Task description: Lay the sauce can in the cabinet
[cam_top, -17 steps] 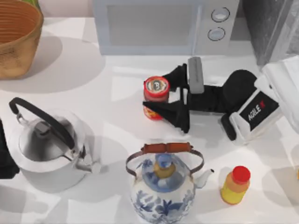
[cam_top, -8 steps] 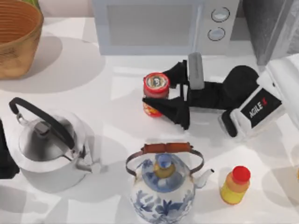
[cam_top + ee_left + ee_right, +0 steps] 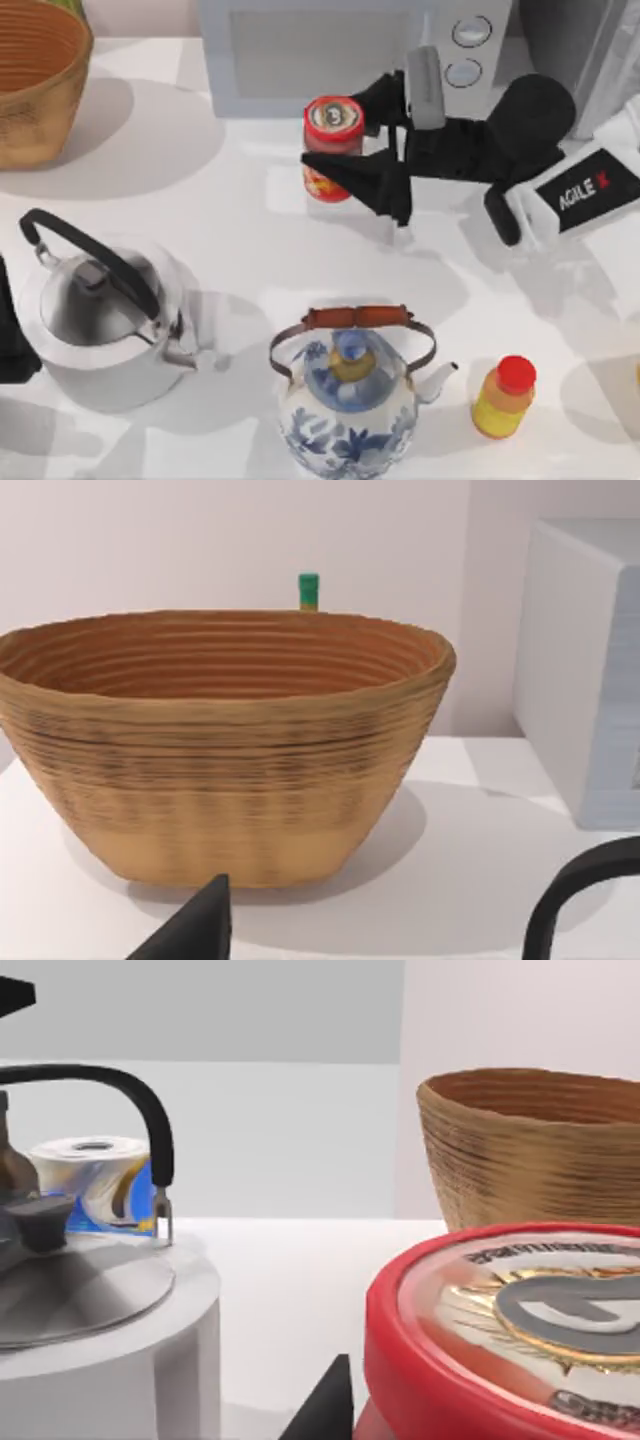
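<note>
The sauce can (image 3: 333, 117), red with a silver top and a yellow-and-red label, hangs upright above the table just in front of the microwave. My right gripper (image 3: 340, 140) is shut on it, one black finger at each side. Its lid (image 3: 520, 1330) looms large and close in the right wrist view. The grey cabinet (image 3: 575, 55) stands at the back right corner, beside my right arm. My left arm (image 3: 10, 330) is parked at the table's left edge, and one dark fingertip (image 3: 195, 930) shows in the left wrist view.
A white microwave (image 3: 330, 55) lines the back. A wicker basket (image 3: 35, 75) sits at the back left. A steel kettle (image 3: 105, 320) stands front left, a blue-and-white teapot (image 3: 350, 400) front centre, and a yellow bottle with a red cap (image 3: 505, 397) front right.
My right gripper has carried the sauce can up off the table and toward the back, close to the microwave. The right arm's wrist shifted back and right. The left arm stayed still.
</note>
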Tool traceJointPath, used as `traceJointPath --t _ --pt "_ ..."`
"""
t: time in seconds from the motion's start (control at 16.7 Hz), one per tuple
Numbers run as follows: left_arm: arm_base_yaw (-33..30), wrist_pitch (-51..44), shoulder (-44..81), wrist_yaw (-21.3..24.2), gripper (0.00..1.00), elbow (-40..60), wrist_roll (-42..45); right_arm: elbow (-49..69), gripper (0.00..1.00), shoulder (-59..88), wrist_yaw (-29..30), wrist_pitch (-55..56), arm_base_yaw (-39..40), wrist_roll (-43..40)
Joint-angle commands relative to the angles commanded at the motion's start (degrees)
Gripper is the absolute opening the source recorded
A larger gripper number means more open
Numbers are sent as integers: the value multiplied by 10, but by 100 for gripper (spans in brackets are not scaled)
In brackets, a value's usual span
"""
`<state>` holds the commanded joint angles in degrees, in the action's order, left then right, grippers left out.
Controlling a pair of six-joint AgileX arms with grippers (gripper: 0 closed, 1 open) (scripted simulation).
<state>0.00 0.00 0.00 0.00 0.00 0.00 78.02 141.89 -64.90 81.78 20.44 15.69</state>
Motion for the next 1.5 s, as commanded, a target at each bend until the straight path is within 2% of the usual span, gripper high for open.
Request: traceJointPath --t 0.48,1.02,1.26,1.5 --pt "0 0 0 0 100 0 0 -20 0 -113 -1 -89 0 4" --pt "0 0 0 0 100 0 0 -39 0 -149 8 -115 0 5" --pt "0 0 0 0 100 0 0 -112 0 -278 66 -200 -20 1" --pt "0 0 0 0 100 0 0 -222 0 -486 170 -320 -64 -13"
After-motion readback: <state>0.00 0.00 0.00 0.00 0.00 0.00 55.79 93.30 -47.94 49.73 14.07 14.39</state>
